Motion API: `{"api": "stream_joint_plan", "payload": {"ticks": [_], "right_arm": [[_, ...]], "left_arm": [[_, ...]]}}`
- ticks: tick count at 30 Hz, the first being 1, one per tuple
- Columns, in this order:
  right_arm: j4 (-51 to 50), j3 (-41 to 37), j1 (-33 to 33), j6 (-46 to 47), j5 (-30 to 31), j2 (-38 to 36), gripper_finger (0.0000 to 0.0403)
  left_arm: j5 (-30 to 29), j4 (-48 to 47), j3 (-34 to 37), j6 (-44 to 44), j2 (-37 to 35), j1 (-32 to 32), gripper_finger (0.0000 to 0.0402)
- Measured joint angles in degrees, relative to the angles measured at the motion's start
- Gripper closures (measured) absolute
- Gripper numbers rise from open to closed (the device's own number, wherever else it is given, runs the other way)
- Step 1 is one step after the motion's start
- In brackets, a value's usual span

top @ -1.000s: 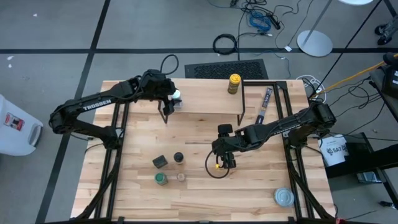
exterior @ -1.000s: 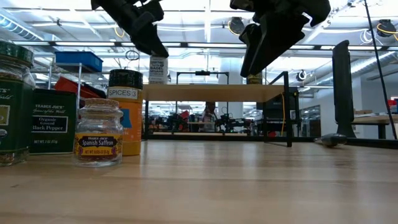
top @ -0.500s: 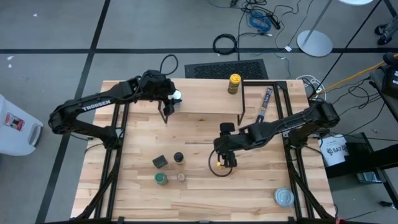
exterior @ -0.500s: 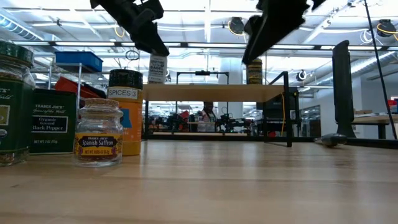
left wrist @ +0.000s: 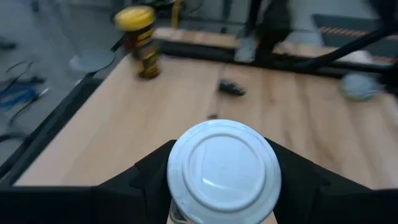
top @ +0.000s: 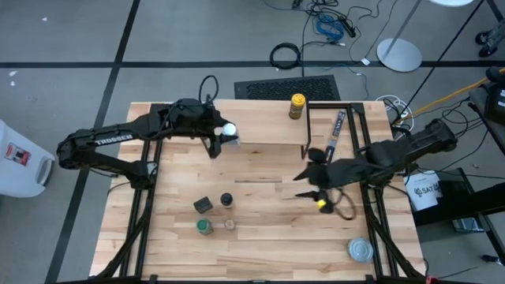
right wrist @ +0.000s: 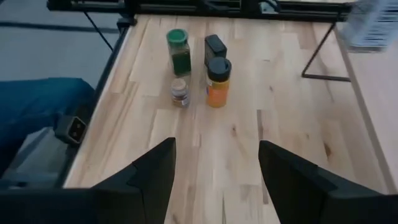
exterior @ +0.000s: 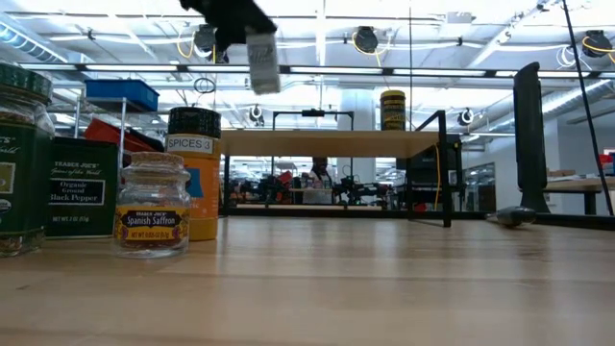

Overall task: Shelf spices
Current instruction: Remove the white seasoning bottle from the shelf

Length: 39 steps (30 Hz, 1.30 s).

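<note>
Left hand (left wrist: 221, 186) grips 1 white-lidded jar (left wrist: 224, 169); 4 spices (right wrist: 208, 73) on table (top: 260, 244).

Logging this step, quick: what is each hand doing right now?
Left hand: closed on the white-lidded jar, above the shelf.
Right hand: open, empty.

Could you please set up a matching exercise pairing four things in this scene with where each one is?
Things:
1. white-lidded jar
2. yellow-lidded jar
3. green-lidded jar
4. round silver tin

Places:
A. near the table's front right corner
B. standing on the shelf
C. held in the left claw
D. on the table beside the orange jar and dark square tin

Pairs: 1-C, 2-B, 3-D, 4-A
</note>
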State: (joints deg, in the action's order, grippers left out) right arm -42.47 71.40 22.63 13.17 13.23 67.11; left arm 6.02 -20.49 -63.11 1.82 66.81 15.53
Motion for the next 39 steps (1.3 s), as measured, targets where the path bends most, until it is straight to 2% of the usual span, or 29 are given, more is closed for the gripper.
{"api": "stream_joint_plan", "payload": {"ticks": [3, 7, 14, 19, 25, 30, 39], "right_arm": [[-3.8, 0.0, 2.9, 3.2, 3.7, -3.4, 0.0186], [-9.2, 0.0, 7.3, 9.6, 11.5, -5.5, 0.0186], [-7.2, 0.0, 12.8, 12.8, 23.7, -1.8, 0.0184], [-4.3, 0.0, 12.6, 13.0, 27.1, 2.5, 0.0162], [-4.1, 0.0, 9.5, 14.6, 31.0, 7.0, 0.0103], [-2.0, 0.0, 6.2, 14.0, 31.2, 10.1, 0.0064], [3.2, 0.0, 2.9, 8.7, 29.6, 13.1, 0.0050]], "left_arm": [[0.0, 4.0, 0.0, -1.5, 0.6, -3.8, 0.0190], [-0.2, 10.0, 0.0, -3.0, 1.9, -8.5, 0.0190], [-1.5, 18.4, 0.0, -5.1, 7.0, -14.2, 0.0189], [-1.8, 23.9, 0.0, -7.3, 12.4, -16.4, 0.0189], [-1.8, 31.0, 0.0, -9.5, 18.7, -17.3, 0.0189], [-3.0, 35.4, 0.0, -10.5, 22.0, -17.5, 0.0189], [-3.1, 35.4, -0.1, -7.9, 22.7, -18.1, 0.0189]]}}
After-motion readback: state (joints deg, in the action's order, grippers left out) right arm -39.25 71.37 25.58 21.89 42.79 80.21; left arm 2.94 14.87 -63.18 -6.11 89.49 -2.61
